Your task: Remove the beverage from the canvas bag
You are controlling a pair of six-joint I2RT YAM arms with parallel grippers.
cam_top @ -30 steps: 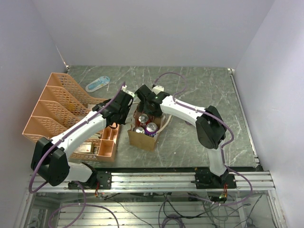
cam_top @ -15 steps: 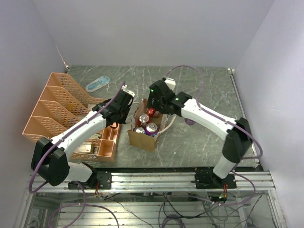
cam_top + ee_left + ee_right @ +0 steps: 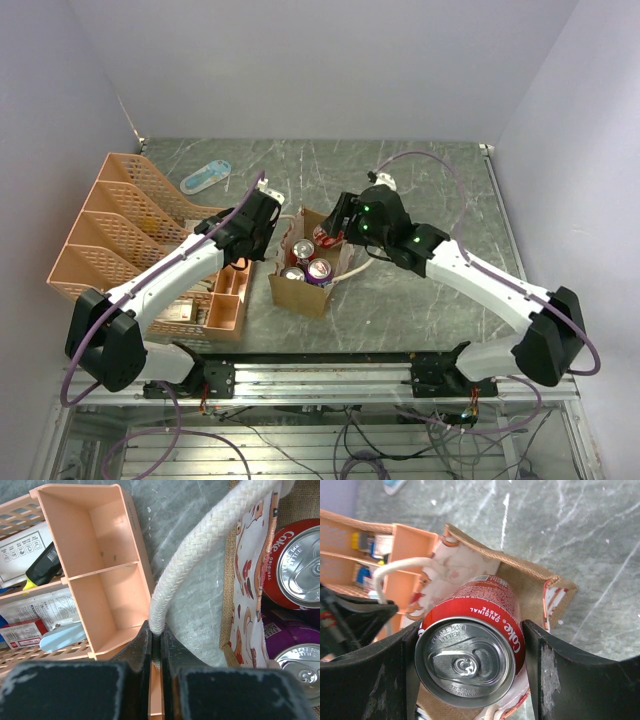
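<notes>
The tan canvas bag (image 3: 300,292) stands mid-table with silver-topped cans inside, a purple one (image 3: 320,268) among them. My right gripper (image 3: 335,231) is shut on a red Coke can (image 3: 324,237) and holds it tilted just above the bag's far right corner. In the right wrist view the Coke can (image 3: 470,645) fills the gap between my fingers (image 3: 565,675), with the bag (image 3: 535,580) below. My left gripper (image 3: 263,226) is shut on the bag's cream rope handle (image 3: 200,555), pinched at my left gripper's tips (image 3: 156,639). Another red can (image 3: 300,565) and a purple can (image 3: 295,655) sit in the bag.
An orange plastic tray organizer (image 3: 130,230) with small items stands left of the bag, its compartment (image 3: 95,580) right beside my left gripper. A blue-and-white object (image 3: 205,177) lies at the back left. White walls enclose the grey marbled table.
My right gripper has risen out of the bag holding the red Coke can, and the right arm has swung out to the right. The left gripper still holds the handle in place.
</notes>
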